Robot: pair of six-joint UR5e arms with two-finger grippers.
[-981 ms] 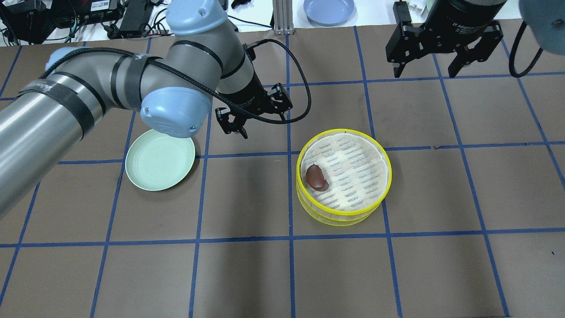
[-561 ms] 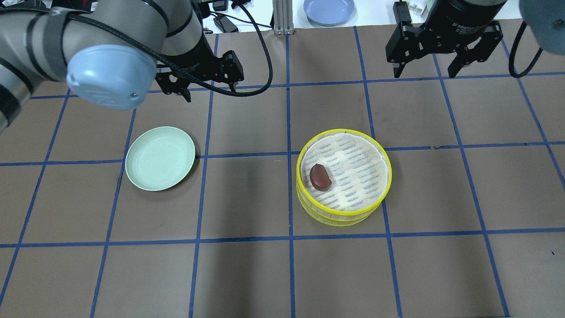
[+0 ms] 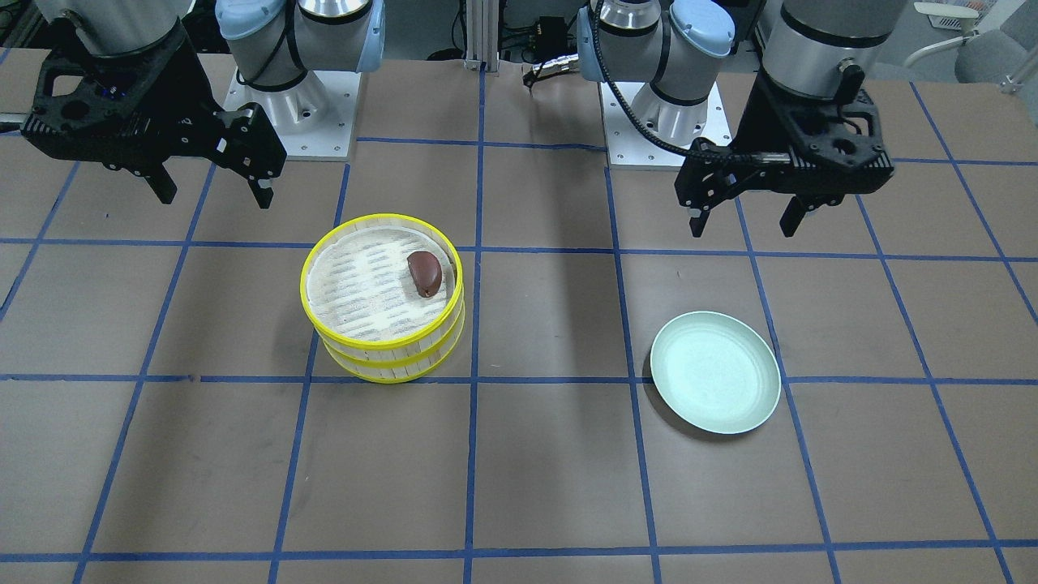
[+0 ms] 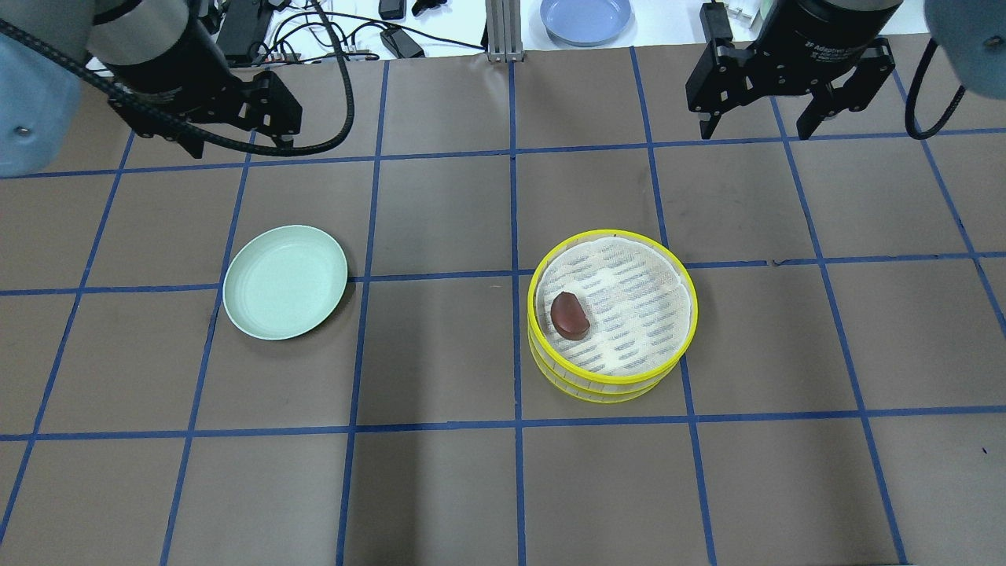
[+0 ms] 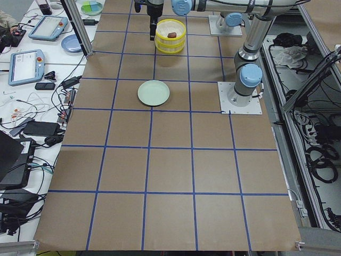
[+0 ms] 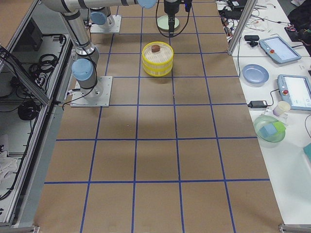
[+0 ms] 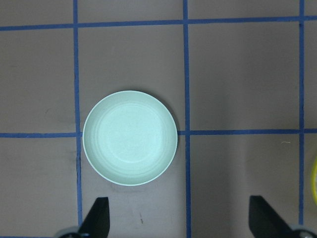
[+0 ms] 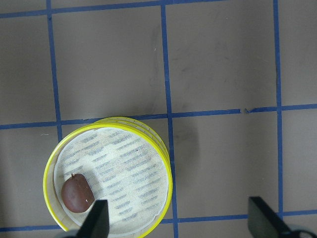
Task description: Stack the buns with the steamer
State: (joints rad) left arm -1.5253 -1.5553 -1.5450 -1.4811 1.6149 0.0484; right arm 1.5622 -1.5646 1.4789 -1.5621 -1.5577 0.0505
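A yellow steamer (image 4: 605,391) of two stacked tiers stands right of the table's middle; it also shows in the front view (image 3: 389,358). The dark reddish-brown bun (image 4: 569,315) lies on the liner of the top tier near its left rim, as the right wrist view (image 8: 78,194) also shows. The cream-white bun is not in view. The pale green plate (image 4: 284,281) is empty. My left gripper (image 4: 240,141) is open and empty, high above the table's back left, beyond the plate. My right gripper (image 4: 758,130) is open and empty at the back right, beyond the steamer.
A blue plate (image 4: 585,17) and cables lie on the white bench past the table's far edge. The arm bases (image 3: 665,122) stand at the robot's side of the table. Blue tape lines grid the brown surface.
My left arm has pulled back from between plate and steamer to the back left. The brown bun has shifted slightly in the top tier. The right arm has not moved.
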